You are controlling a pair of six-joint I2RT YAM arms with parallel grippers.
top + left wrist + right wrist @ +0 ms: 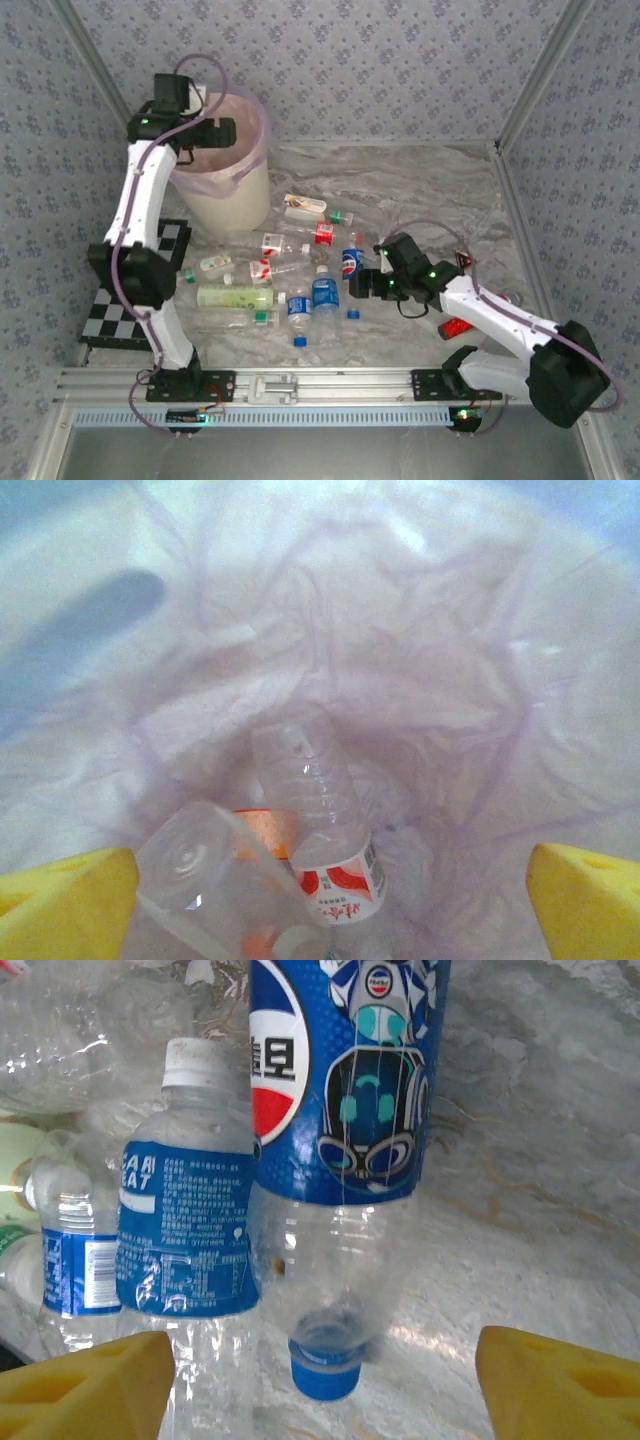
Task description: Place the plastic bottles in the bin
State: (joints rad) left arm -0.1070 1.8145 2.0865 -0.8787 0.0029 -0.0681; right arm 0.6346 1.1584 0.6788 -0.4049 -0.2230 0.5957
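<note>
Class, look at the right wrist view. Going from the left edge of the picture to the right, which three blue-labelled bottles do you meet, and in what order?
Small bottle with a blue-and-white label → white-capped bottle → large bottle with a blue cap.

Floral grey-blue walls (pixel 380 60) enclose a marbled table (pixel 440 190); checkerboard (pixel 105 320) at eight o'clock, metal rail (pixel 340 385) at six.

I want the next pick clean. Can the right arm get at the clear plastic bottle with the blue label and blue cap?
Probably yes: the right gripper hangs open with that blue-labelled bottle between its yellow fingers. The white-capped clear plastic bottle lying close alongside may crowd one finger.
</note>
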